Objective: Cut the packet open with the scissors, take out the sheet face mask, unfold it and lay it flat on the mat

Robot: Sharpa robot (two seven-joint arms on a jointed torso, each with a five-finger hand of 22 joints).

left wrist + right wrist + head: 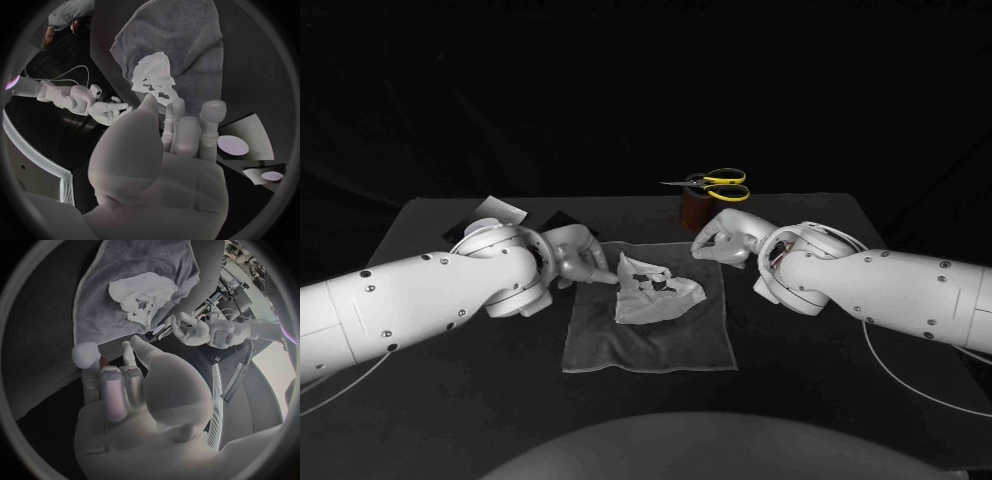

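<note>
Head view has the sheet face mask [655,292] lying crumpled and only partly unfolded on the grey mat [646,345], between the two hands. The left hand [578,260] points its fingers [604,276] toward the mask. Their tips are at the mask's nearer edge, but I cannot tell whether they touch it. Nothing is pinched between the thumb and the fingers.

From the left wrist, that hand [169,150] shows its fingers bent, with the thumb tip close to the index fingertip. The mask [153,75] lies just beyond the fingertips on the mat [187,40].

The right hand [727,238] is at the mat's far corner, across the mask from the left fingers and apart from the mask. Its fingers are loosely bent and hold nothing. From the right wrist, this hand [137,390] has its fingers bent in toward the palm. The mask [144,297] lies well beyond their tips, and the left hand [190,330] is near the mask's edge.

Just past the right hand's fingers, the yellow-handled scissors [711,183] lie across the top of a brown holder [695,213]. Beyond the left hand, the pale packet [502,210] lies on the black table [473,400].
</note>
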